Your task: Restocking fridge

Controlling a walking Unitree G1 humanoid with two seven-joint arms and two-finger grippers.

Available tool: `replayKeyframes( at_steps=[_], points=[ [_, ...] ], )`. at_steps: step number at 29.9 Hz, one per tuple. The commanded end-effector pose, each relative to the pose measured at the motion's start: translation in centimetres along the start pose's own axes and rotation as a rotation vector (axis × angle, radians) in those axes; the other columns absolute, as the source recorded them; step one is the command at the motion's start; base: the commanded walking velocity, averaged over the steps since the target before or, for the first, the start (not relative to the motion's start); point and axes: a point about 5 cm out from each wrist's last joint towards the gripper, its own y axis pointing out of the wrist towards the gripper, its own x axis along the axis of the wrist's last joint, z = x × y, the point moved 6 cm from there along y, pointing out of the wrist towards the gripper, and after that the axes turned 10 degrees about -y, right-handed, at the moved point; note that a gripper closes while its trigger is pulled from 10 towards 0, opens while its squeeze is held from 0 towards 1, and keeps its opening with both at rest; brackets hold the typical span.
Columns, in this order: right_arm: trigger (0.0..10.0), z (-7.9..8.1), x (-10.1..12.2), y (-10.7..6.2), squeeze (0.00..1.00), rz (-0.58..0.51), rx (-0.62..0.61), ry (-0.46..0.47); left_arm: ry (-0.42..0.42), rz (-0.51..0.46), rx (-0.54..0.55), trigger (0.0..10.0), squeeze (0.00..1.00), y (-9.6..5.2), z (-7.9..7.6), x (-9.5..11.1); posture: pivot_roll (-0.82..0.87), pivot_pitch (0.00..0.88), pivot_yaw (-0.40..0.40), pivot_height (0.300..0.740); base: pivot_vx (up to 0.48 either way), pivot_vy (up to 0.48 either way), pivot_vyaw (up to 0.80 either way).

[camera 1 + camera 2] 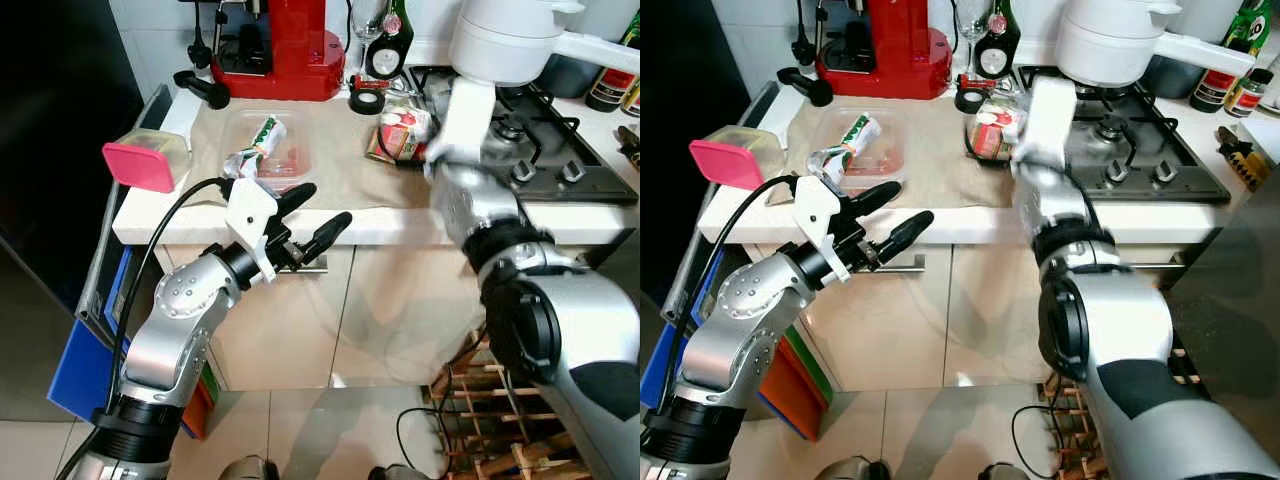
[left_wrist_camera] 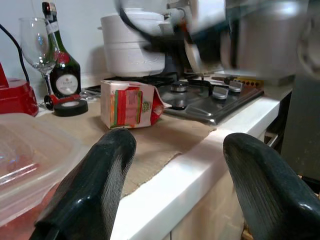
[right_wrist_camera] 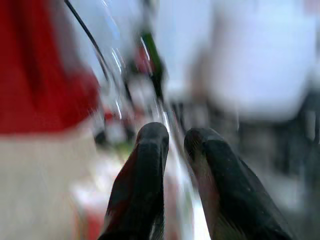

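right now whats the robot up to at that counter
It is working at the kitchen counter. The right gripper, fingers nearly together, is over the red and white carton beside the hob; its view is blurred, so contact is unclear. The left gripper is open at the counter's front edge, near the clear plastic container, holding nothing.

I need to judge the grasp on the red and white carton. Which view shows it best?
The left wrist view: the carton lies sharp and unobstructed on the counter mat. In both eye views the right arm partly hides it. The right wrist view is motion-blurred, showing only a reddish smear near the right gripper.
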Motion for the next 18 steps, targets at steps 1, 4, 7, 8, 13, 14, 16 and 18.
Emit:
replayKeyframes(
  at_steps=[1, 4, 7, 8, 13, 14, 16, 18],
  points=[
    [10.0, 1.6, 3.2, -0.2, 0.0, -0.157, 0.046, -0.128, 0.013, -0.006, 0.001, 10.0, 0.0, 0.3, 0.1, 0.4, 0.09, 0.0, -0.037, 0.74, 0.0, 0.0, 0.0],
    [10.0, 3.0, 4.1, -0.6, 0.0, -0.208, 0.085, -0.103, 0.011, -0.009, 0.005, 10.0, 0.0, 0.3, 0.0, 0.4, 0.09, 0.001, -0.041, 0.74, 0.0, 0.0, 0.0],
    [10.0, 3.9, 0.8, -1.0, 0.0, -0.1, 0.117, 0.022, 0.005, -0.011, 0.016, 10.0, 0.0, 0.2, 0.1, 0.3, 0.09, 0.004, -0.042, 0.74, 0.0, 0.0, 0.0],
    [10.0, 4.0, -0.4, -1.2, 0.0, -0.06, 0.116, 0.046, 0.004, -0.011, 0.017, 10.0, 0.0, 0.1, 0.1, 0.3, 0.09, 0.01, -0.042, 0.74, 0.0, 0.0, 0.0],
    [10.0, 3.6, -4.6, -2.0, 0.0, 0.056, 0.079, 0.058, 0.004, -0.004, 0.011, 10.0, 0.0, 0.0, -0.1, 0.1, 0.09, 0.019, -0.041, 0.74, 0.0, 0.0, 0.0],
    [10.0, 3.2, -5.5, -2.3, 0.0, 0.071, 0.054, 0.059, 0.002, -0.004, 0.014, 10.0, 0.0, -0.1, 0.0, 0.1, 0.08, 0.028, -0.036, 0.74, 0.0, 0.0, 0.0],
    [10.0, 3.1, -5.7, -2.4, 0.0, 0.07, 0.047, 0.06, 0.002, -0.004, 0.015, 10.0, 0.0, -0.1, 0.0, 0.1, 0.08, 0.028, -0.036, 0.74, 0.0, 0.0, 0.0],
    [10.0, 2.8, -6.4, -2.6, 0.0, 0.087, 0.03, 0.066, -0.001, -0.002, 0.017, 10.0, 0.0, -0.2, 0.0, 0.1, 0.08, 0.034, -0.035, 0.74, 0.0, 0.0, 0.0]
  ],
)
